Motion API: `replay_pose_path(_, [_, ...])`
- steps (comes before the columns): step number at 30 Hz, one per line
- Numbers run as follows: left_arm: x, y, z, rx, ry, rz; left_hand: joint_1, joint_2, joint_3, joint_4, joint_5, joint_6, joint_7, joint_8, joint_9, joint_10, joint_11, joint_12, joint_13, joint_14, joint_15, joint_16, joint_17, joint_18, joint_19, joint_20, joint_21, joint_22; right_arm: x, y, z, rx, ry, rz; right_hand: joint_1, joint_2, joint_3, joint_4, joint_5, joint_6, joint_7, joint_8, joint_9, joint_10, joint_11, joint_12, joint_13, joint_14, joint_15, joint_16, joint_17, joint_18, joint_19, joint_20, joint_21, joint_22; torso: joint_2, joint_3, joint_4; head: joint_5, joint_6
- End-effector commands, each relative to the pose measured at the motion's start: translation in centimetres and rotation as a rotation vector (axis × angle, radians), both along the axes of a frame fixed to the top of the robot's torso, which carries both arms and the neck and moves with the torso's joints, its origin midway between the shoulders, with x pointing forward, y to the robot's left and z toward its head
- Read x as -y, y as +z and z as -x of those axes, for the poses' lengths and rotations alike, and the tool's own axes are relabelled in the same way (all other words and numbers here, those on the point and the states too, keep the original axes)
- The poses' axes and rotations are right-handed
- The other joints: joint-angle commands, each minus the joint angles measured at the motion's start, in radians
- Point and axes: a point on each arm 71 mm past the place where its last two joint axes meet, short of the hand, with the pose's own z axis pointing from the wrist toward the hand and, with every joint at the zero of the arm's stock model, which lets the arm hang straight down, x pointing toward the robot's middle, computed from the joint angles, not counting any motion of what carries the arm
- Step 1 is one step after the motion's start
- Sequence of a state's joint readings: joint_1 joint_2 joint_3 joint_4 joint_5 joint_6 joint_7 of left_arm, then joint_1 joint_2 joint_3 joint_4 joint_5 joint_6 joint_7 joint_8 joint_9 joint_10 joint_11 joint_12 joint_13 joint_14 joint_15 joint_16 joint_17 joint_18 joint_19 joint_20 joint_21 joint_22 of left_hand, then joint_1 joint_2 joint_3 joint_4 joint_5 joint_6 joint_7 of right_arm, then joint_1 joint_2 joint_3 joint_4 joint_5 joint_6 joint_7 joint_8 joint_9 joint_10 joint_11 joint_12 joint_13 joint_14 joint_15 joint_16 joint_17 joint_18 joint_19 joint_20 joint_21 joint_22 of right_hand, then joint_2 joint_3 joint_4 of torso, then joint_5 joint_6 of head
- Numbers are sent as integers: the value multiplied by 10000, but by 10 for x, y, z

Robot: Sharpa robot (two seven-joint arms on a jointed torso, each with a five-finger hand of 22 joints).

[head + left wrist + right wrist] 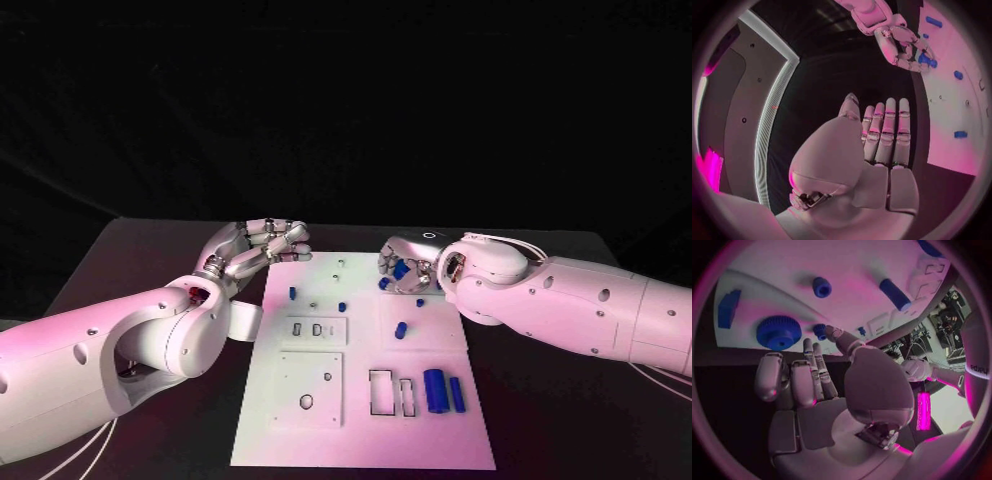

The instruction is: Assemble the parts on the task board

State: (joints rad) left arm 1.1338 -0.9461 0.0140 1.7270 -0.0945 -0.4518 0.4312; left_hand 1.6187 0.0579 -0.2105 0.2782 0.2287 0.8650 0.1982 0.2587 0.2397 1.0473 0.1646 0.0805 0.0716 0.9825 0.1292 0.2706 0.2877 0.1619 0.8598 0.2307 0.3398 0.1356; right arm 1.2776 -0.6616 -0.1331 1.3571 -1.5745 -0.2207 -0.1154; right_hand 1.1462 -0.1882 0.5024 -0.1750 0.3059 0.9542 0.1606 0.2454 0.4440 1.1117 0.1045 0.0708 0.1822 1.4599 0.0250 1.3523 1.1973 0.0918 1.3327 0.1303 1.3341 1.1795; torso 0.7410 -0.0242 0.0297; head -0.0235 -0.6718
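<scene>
The white task board (361, 425) lies in the middle of the table. My left hand (267, 242) hovers at the board's far left corner with its fingers (887, 127) bent and close together, holding nothing. Over the far right part of the board is my right hand (407, 262), also seen in the left wrist view (901, 42). A blue gear (778, 332) and a small blue peg (820, 330) sit just beyond its fingertips (808, 346); the thumb tip is beside the peg. Nothing is in its palm. Two blue cylinders (434, 385) lie side by side at the near right.
More blue parts are on the board: a block (729, 307), a round peg (822, 286), a short cylinder (401, 328) and small pegs (293, 293) at the left. White inset plates (313, 388) with holes and slots take up the board's near left. Black table (144, 250) surrounds it.
</scene>
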Motion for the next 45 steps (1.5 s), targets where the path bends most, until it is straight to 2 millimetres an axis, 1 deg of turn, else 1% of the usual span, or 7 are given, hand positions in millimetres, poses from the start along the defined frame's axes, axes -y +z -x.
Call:
replay_pose_path(1, [2, 1, 0, -14, -170, 122, 81, 1, -49, -7, -29, -66, 36, -71, 10, -28, 43, -56, -7, -41, 2, -53, 11, 172, 11, 41, -70, -16, -1, -1, 0, -34, 26, 172, -38, 122, 107, 0, 11, 92, -19, -20, 29, 119, -34, 54, 24, 378, -41, 120, 81, -113, 110, -25, 113, 142, 12, 2, 2, 39, -23])
replay_pose_path(16, [0, 2, -1, -52, -138, 94, 95, 15, -62, -8, -43, -76, 43, -80, 23, -36, 46, -75, -6, -55, 9, -72, 30, 168, -3, 47, -88, -28, -3, -8, 0, -295, 15, 235, 16, 271, 769, 127, -367, 448, -166, 123, 257, 523, -154, 59, 57, 437, -137, 358, 249, -208, 357, -108, 511, 752, 30, 3, -1, 83, -104])
replay_pose_path(27, [-1, 2, -1, -75, -138, 79, 99, 18, -68, -9, -59, -80, 46, -83, 28, -39, 46, -82, -5, -56, 10, -76, 38, 169, -6, 48, -94, -32, -4, -9, -1, -328, -40, 228, 9, 263, 822, 141, -426, 447, -166, 121, 275, 518, -154, 34, 50, 439, -139, 371, 250, -215, 374, -114, 538, 796, 42, -4, 2, 103, -148])
replay_pose_path(31, [-1, 2, -1, -83, -129, 71, 103, 22, -72, -10, -74, -82, 48, -85, 32, -42, 45, -88, -5, -56, 10, -79, 45, 169, -7, 49, -98, -35, -2, -8, -2, -166, -146, 52, 22, 348, 1010, 224, -480, 582, -225, 207, 382, 698, -205, 65, 71, 446, -177, 422, 272, -240, 444, -137, 634, 952, 39, -3, -5, 117, -160])
replay_pose_path(36, [-2, 2, -1, -100, -99, 59, 117, 30, -76, -16, -98, -87, 50, -90, 39, -47, 45, -97, -5, -53, 10, -83, 57, 171, -8, 50, -104, -40, -2, -3, 0, 209, -329, -434, -22, 411, 1116, 347, -495, 726, -308, 323, 518, 901, -280, 105, 108, 452, -234, 461, 281, -261, 508, -184, 716, 1088, 34, 0, -15, 128, -151])
replay_pose_path(40, [-4, 2, -2, -112, -41, 43, 121, 31, -76, -18, -103, -89, 50, -92, 40, -48, 45, -99, -5, -52, 9, -84, 59, 171, -8, 50, -105, -41, -3, 3, 3, 534, -458, -832, -3, 430, 1173, 370, -463, 780, -342, 373, 580, 962, -311, 107, 121, 453, -262, 475, 284, -266, 521, -208, 736, 1124, 13, -11, -31, 127, -120])
replay_pose_path(45, [-6, 2, -3, -120, 27, 23, 137, 37, -77, -25, -114, -92, 49, -95, 45, -51, 45, -105, -5, -51, 9, -87, 68, 172, -7, 50, -108, -44, -8, 13, 3, 919, -583, -1174, -9, 430, 1186, 388, -470, 801, -353, 394, 606, 989, -320, 107, 126, 458, -271, 491, 304, -276, 549, -218, 764, 1172, 20, -7, -20, 106, -31])
